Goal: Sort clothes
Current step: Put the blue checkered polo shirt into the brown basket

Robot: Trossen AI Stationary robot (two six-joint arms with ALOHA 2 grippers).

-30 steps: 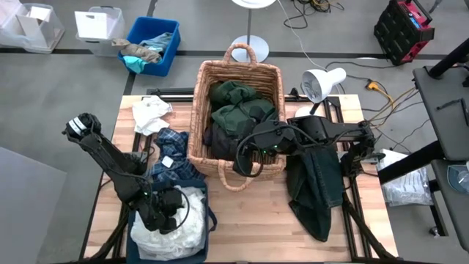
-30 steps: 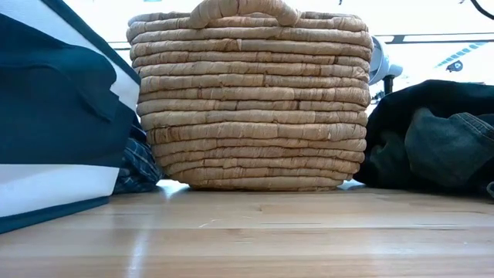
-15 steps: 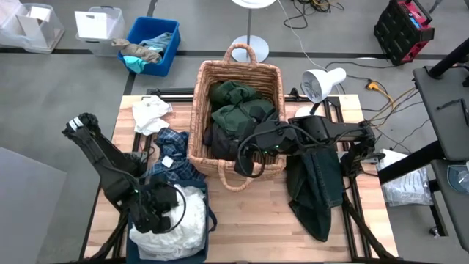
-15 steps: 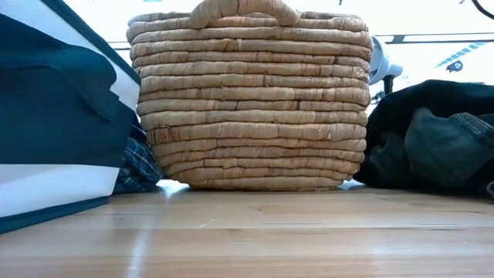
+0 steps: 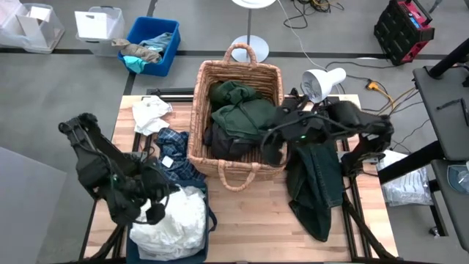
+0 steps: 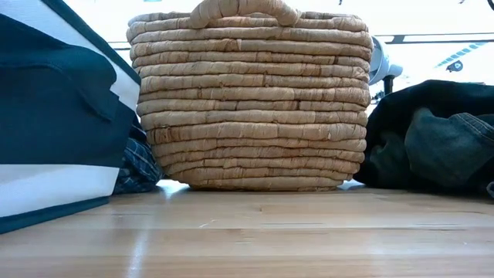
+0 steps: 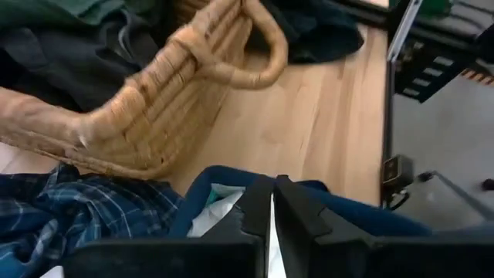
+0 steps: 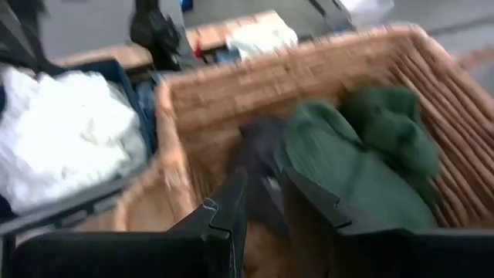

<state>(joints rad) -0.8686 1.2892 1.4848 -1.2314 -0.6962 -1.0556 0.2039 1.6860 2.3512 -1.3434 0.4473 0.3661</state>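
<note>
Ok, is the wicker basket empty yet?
No, the wicker basket still holds dark green clothes and a darker garment.

Overhead view, level tabletop view, both sharing wicker basket [image 5: 236,117]

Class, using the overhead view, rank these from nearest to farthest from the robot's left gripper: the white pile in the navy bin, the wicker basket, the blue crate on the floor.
Measured from the left gripper, at the near left of the table:
1. White pile, in the navy bin right beside the gripper.
2. Wicker basket, mid-table, toward the far side.
3. Blue crate, on the floor beyond the table's far left corner.
</note>
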